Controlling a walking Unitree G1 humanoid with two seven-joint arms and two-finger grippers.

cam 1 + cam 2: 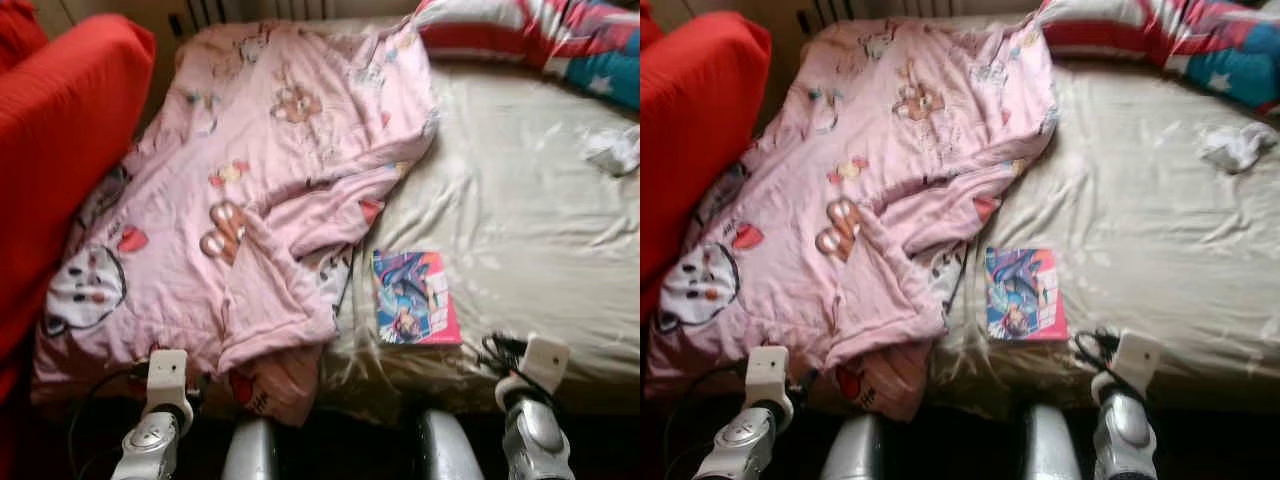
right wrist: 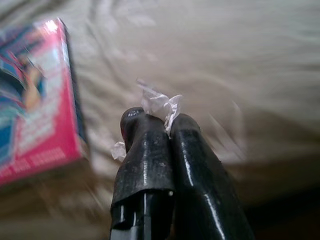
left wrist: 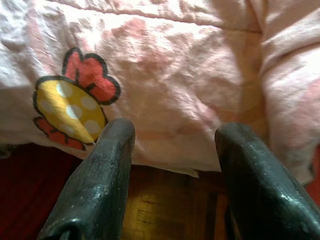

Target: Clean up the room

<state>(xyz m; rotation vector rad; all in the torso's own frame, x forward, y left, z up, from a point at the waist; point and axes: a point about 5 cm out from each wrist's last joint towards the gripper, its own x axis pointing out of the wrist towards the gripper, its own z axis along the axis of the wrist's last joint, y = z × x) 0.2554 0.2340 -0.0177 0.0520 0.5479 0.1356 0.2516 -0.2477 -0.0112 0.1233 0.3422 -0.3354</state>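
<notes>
Right gripper (image 2: pixel 160 120): fingers pressed together, pinching a small scrap of white crumpled tissue (image 2: pixel 159 106) that sticks out past the tips. It hangs over the near edge of the bed (image 1: pixel 520 200), above bare beige sheet, just beside the near right corner of a pink-edged comic book (image 2: pixel 35 100). The right wrist view is motion-blurred.

Left gripper (image 3: pixel 172 135): fingers spread wide, nothing between them. It sits at the near left edge of the bed, tips level with the hanging hem of the pink cartoon-print blanket (image 1: pixel 250 180), not touching it. Under that hem, wooden parquet floor (image 3: pixel 165 210) shows between the fingers.

Outward from the grippers: the comic book (image 1: pixel 415 297) lies flat near the near edge of the bed, about mid-width, its left side close to the blanket's folded edge. The blanket covers the left half of the bed from far edge to near edge and spills over the near left corner. The right half is open sheet, wrinkled. A second wad of white tissue (image 1: pixel 615 150) lies near the right edge, well apart from the book. A red, white and blue striped pillow (image 1: pixel 530 35) runs along the far right corner. A red cushion (image 1: pixel 60 130) borders the left edge, touching the blanket.
</notes>
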